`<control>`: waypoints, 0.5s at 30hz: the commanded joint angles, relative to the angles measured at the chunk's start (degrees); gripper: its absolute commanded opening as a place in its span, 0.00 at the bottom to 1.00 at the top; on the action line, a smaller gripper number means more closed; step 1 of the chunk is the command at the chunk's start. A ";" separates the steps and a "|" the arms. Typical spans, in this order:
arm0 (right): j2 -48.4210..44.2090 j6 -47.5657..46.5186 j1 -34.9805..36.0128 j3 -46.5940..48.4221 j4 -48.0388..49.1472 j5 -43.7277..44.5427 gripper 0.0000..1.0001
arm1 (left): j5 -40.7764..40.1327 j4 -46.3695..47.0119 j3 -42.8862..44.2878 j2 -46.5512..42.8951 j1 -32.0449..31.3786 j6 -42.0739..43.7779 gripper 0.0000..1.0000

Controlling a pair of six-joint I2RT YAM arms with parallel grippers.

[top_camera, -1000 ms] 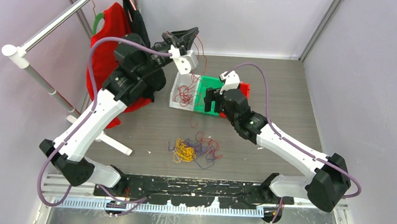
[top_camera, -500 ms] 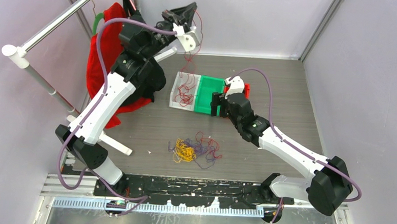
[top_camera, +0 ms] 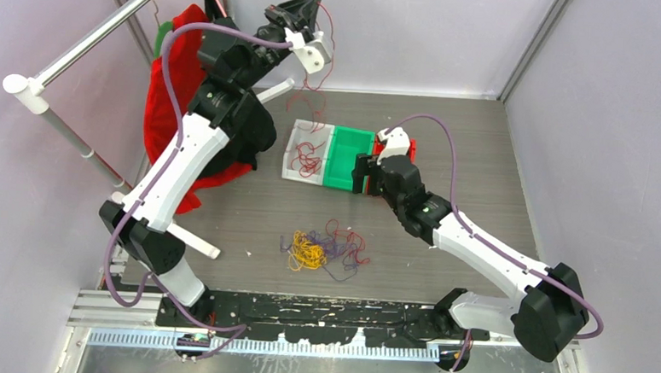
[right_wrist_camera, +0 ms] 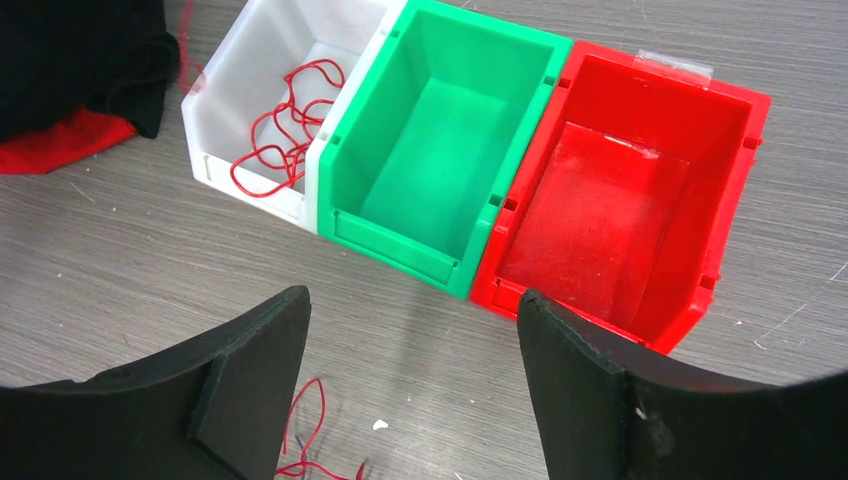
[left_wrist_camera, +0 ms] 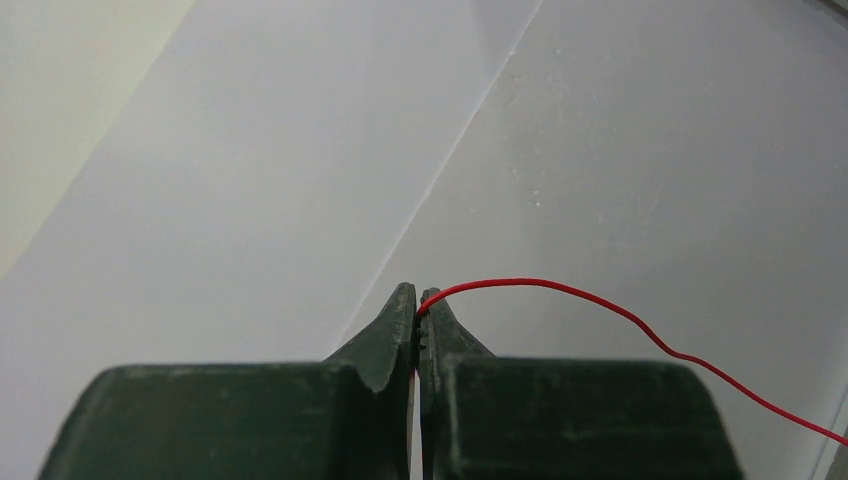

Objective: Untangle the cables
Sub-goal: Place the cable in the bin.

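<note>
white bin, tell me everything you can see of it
The white bin is an open-topped box of what looks like glossy plastic, with a low front lip. It stands upright on the grey table, at the left end of a row of three bins, its side against the green bin. Loops of red cable lie on its floor. A red strand pinched in the raised left hand seems, in the top view, to hang down to it.
</note>
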 commanded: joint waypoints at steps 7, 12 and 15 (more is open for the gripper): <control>-3.29 1.05 -0.30 -0.74 1.84 0.23 0.80 | -0.16 5.68 0.36 2.60 1.97 2.45 0.00; -3.64 1.04 -0.40 -0.96 1.63 0.17 0.79 | 0.27 7.00 -1.28 3.10 2.68 3.56 0.00; -3.97 1.12 -0.40 -1.06 1.49 0.11 0.79 | 0.66 7.70 -2.98 3.04 3.26 4.62 0.00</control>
